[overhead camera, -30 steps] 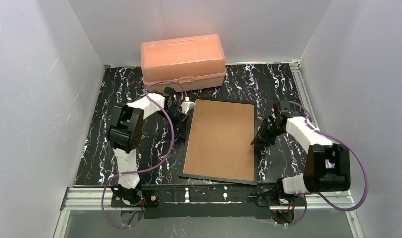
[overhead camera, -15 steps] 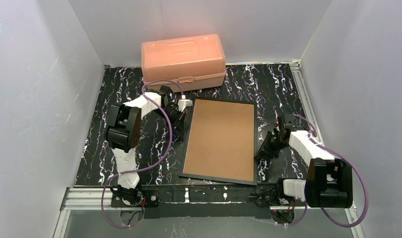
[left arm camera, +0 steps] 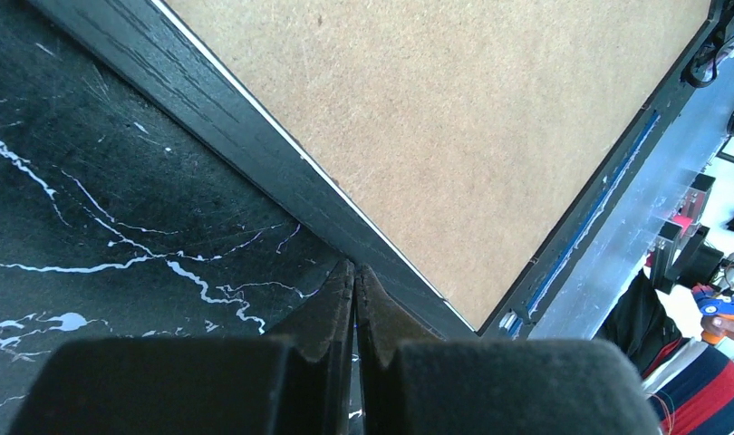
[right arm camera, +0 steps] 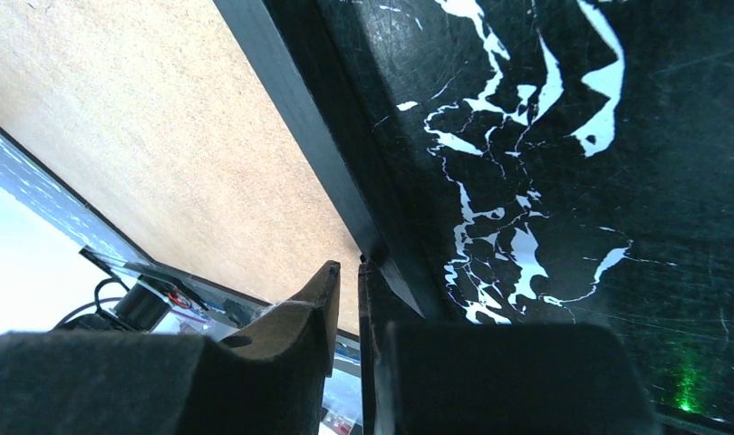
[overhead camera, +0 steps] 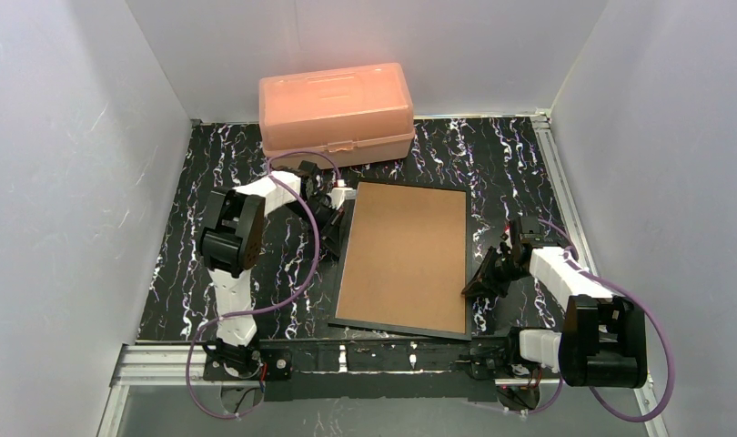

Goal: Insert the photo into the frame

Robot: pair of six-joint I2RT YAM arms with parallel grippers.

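The photo is not seen in any view, and whether it already lies under the backing cannot be told; as a paper print it is judged light, limp and easily creased, so it is best taken by a margin rather than across the picture. The frame (overhead camera: 397,329) is laid flat, back up, in the middle of the black marbled table (overhead camera: 210,155), with the brown backing board (overhead camera: 406,255) seated inside its thin black rail. It is judged stiff and fairly light, yet fragile on account of its pane, and hard to lift because so little of the low rail is offered above the table; hold is best taken on the rail along the two long sides, not on the board. The left gripper (left arm camera: 354,272) is shut tight with nothing between its fingers, its tip set just beside the left rail about midway along. The right gripper (right arm camera: 348,270) is placed at the right rail towards the near corner, its fingers parted by a narrow slit in which nothing is seen held; whether the rail is touched cannot be told. A peach plastic box (overhead camera: 338,109) is stood behind the frame, apart from it.
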